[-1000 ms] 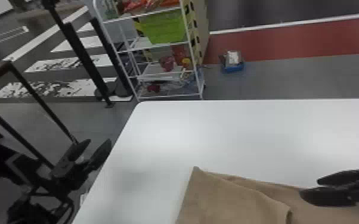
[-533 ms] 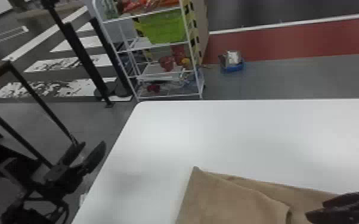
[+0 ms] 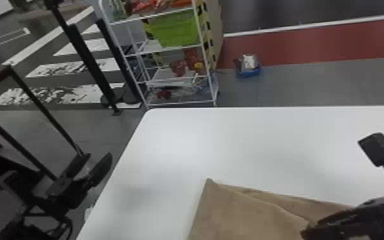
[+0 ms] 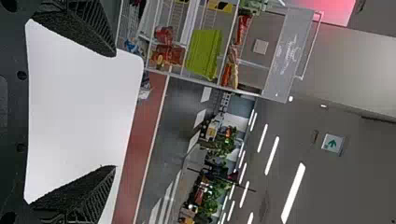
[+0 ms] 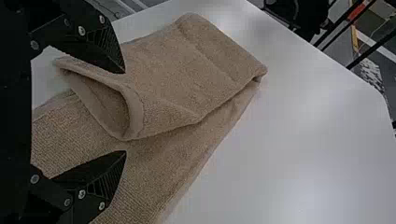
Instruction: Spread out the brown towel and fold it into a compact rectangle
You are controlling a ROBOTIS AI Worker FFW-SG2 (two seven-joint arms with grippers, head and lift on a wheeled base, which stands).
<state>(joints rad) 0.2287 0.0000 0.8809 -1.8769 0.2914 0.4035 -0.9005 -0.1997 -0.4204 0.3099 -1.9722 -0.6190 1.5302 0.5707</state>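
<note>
right claw (image 5: 125, 112) at the head view's lower right, fingers apart; should pinch the brown towel's (image 3: 248, 217) raised edge (image 5: 136, 112) cleanly, leaving the layer beneath (image 5: 163, 163) undisturbed.

Wide lane over the worktop (image 3: 248, 137), folks, running btwn towel (image 3: 245, 210) and far edge! Another strip opened btwn towel and the L edge, w/ the L claw (image 3: 99, 158) just outside it, fingers spread. Beyond that claw's side, a dark-framed stand (image 3: 41, 99) cut in; past the far-L corner, a wire rack (image 3: 206, 63) blocked. R side: R claw (image 3: 312, 228) crowded the towel, a black arm part (image 3: 379, 150) jutting over the worktop. Curled towel layer poked up nr its spread fingers, a pocket gaping beneath.
</note>
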